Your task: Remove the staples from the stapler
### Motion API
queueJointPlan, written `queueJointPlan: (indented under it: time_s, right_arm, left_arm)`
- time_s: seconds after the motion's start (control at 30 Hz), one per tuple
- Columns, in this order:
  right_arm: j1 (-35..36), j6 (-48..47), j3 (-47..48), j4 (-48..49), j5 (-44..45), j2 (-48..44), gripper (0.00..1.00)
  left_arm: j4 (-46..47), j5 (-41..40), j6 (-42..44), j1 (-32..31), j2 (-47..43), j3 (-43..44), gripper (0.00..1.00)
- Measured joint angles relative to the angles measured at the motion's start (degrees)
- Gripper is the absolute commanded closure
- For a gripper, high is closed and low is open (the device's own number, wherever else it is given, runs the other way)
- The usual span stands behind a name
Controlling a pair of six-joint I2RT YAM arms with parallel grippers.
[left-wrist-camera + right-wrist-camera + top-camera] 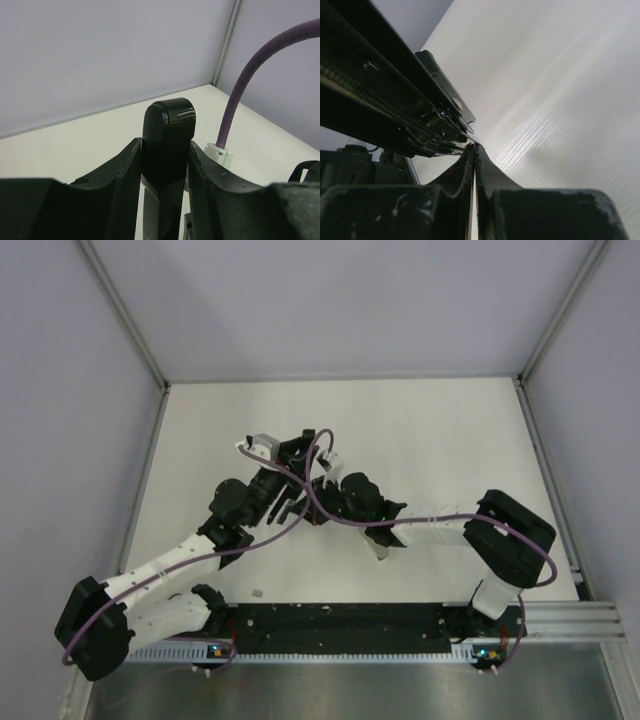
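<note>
The black stapler [167, 135] stands upright between the fingers of my left gripper [165, 146], which is shut on its body; the rounded end pokes above the fingertips. In the right wrist view the stapler's opened metal magazine [437, 120] with its long spring runs in from the upper left. My right gripper [474, 146] is shut, its tips touching the magazine's end. I cannot make out any staples. From above, the left gripper [305, 458] and right gripper [325, 478] meet mid-table, and the stapler is hidden among them.
A purple cable [235, 100] with a white clip curves just right of the left fingers. A small grey piece [259, 592] lies near the table's front edge. Pale walls and metal posts [545, 335] enclose the white table [440, 430].
</note>
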Motion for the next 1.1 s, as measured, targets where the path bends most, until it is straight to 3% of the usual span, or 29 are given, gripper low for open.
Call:
queueJointPlan:
  time_s: [0.23,0.5,0.63,0.73,0.83,1.1]
  right_arm:
    - [-0.2,-1.9,-1.2,-5.1,3.3,-5.1,1.00]
    - [-6.1,-3.3,-12.1,-14.4,9.9,-24.8,1.00]
    - [-6.4,-6.4,-12.7,-23.0,12.2,-33.3,0.82]
    - [-6.4,-8.8,-12.7,-29.0,13.7,-38.7,0.59]
    - [-6.4,-11.2,-12.7,-34.5,15.7,-44.2,0.47]
    - [-6.4,-14.3,-12.1,-42.6,17.7,-48.7,0.46]
  left_arm:
    - [-1.4,0.9,-0.4,-0.1,-1.8,1.3,1.00]
    - [-0.3,-1.9,-2.8,-0.5,-2.1,1.4,1.00]
    - [3.1,-4.5,-5.5,-0.1,0.5,1.3,1.00]
    - [4.8,-6.4,-7.6,0.5,2.6,1.3,1.00]
    - [5.9,-7.3,-9.3,1.1,4.6,1.3,1.00]
    - [9.2,-8.0,-11.3,3.5,11.0,1.4,1.00]
